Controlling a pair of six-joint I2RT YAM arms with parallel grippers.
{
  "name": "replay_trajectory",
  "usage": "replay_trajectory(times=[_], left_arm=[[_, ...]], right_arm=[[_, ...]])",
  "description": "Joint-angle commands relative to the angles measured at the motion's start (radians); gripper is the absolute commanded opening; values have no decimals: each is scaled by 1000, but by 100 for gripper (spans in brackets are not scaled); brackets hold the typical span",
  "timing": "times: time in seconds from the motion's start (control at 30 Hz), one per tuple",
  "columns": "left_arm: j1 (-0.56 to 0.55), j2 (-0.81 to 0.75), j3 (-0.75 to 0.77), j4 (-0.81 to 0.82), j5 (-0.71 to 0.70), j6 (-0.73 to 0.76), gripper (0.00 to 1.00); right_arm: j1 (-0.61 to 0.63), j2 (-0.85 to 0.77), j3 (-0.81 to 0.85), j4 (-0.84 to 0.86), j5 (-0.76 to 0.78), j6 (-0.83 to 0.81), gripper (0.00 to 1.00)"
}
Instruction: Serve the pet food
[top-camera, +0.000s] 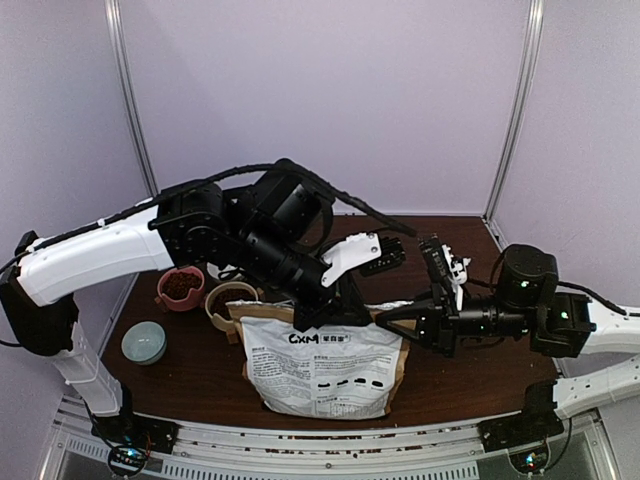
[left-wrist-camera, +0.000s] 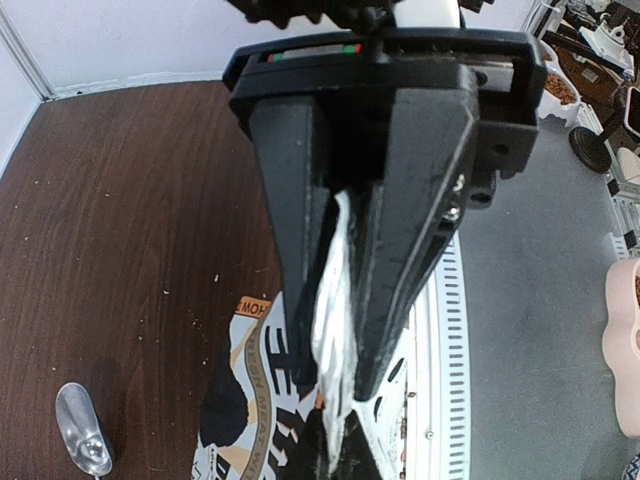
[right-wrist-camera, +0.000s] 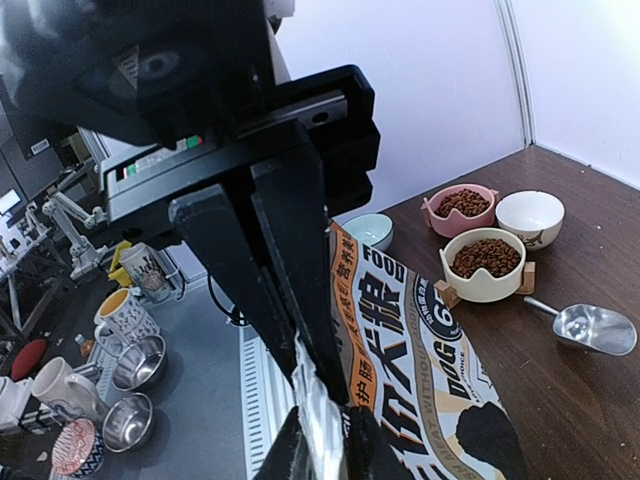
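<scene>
Left pincer (left-wrist-camera: 337, 383): I see it shut tight on the bag (top-camera: 322, 362) top.
Right pincer (right-wrist-camera: 318, 385): squeezing the same bag edge.
Pet food (right-wrist-camera: 484, 256): in the cream bowl (right-wrist-camera: 480, 290), left side of the table.

1. Soft, even overhead light; the top view is bright, without harsh glare.
2. Only faint, blurred shadows fall on the dark table (top-camera: 470, 380).
3. Close to the lens, the left gripper (left-wrist-camera: 335, 380) looks dark and soft-edged.
4. The bag (left-wrist-camera: 335, 290) has a foil edge that gleams white, as does the scoop (right-wrist-camera: 590, 328).
</scene>
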Motion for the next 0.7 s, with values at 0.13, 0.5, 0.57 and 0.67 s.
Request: replay_trajectory(times=[0.13, 0.5, 0.57, 0.67], left_arm=[[8, -34, -12, 17, -31, 7, 18], [40, -102, -102, 12, 8, -8, 15], [40, -92, -95, 12, 34, -10, 0], [40, -89, -97, 12, 27, -7, 0]], right_arm=[[-4, -5, 31, 41, -6, 1, 0], [-4, -18, 27, 15, 4, -4, 0], [-5, -6, 34, 14, -4, -5, 0], [-4, 8, 47, 15, -17, -7, 0]])
